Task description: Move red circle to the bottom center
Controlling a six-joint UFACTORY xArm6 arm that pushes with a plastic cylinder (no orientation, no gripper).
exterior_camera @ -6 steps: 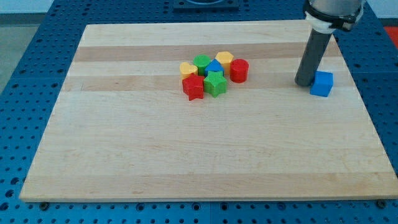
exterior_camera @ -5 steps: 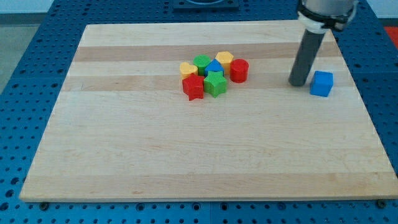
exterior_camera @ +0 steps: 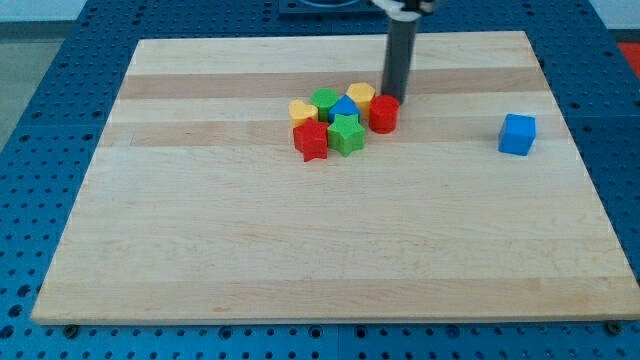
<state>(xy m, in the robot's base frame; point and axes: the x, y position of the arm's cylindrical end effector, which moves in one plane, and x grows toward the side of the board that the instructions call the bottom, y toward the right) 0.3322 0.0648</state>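
My tip [exterior_camera: 394,97] is touching the red circle [exterior_camera: 384,114]

No pincer is showing — the rod is standing at the circle's top edge, blue cube [exterior_camera: 517,134] well apart.

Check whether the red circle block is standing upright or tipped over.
Upright: the red circle block shows its flat round top, sitting on the wooden board; my tip is just behind it.
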